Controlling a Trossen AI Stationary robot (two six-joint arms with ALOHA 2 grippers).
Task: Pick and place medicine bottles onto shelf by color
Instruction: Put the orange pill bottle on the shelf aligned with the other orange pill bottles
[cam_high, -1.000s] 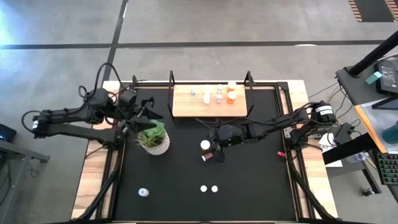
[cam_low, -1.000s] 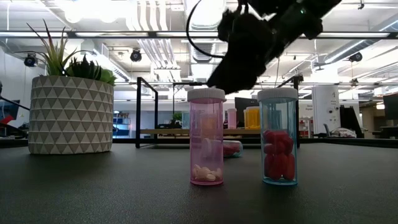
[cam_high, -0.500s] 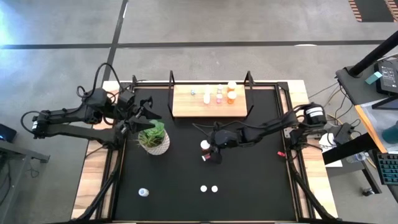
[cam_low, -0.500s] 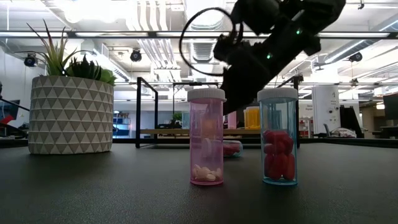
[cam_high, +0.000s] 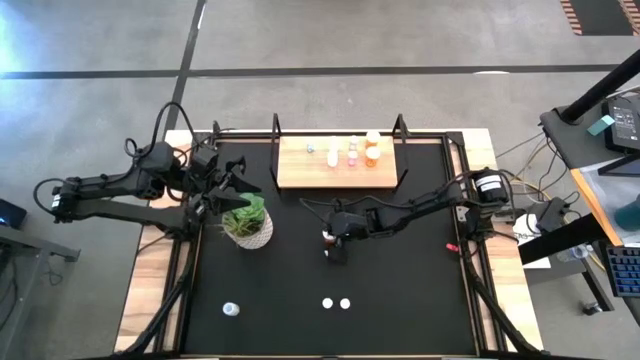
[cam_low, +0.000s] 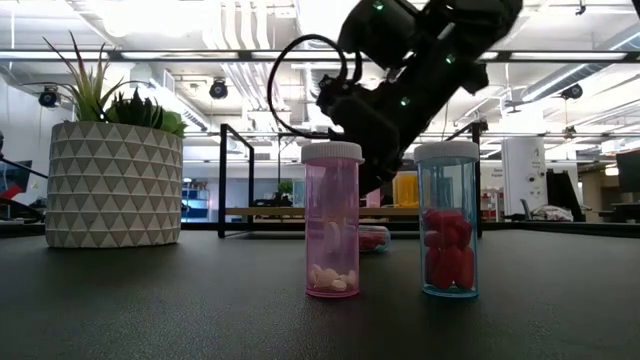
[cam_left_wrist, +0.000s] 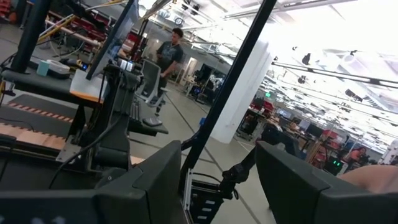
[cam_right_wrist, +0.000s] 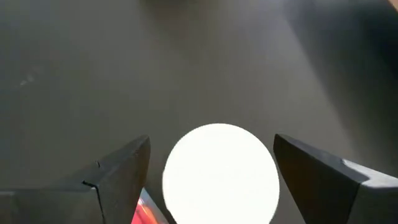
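Fingers of the right gripper (cam_right_wrist: 214, 180) are standing apart on either side of a white-capped bottle (cam_right_wrist: 220, 173) near the middle of the black counter (cam_high: 400, 290), not gripping it. Behind it, the shelf (cam_high: 300, 172) is carrying several bottles. Left gripper (cam_high: 238, 183) is hanging open above the potted plant (cam_high: 247, 225).

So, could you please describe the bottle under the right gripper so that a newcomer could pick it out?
On the black table, look just in front of the wooden shelf, near the middle. The white-capped bottle stands between the right gripper's open fingers; unlike the front-edge bottles, an arm hangs over it.
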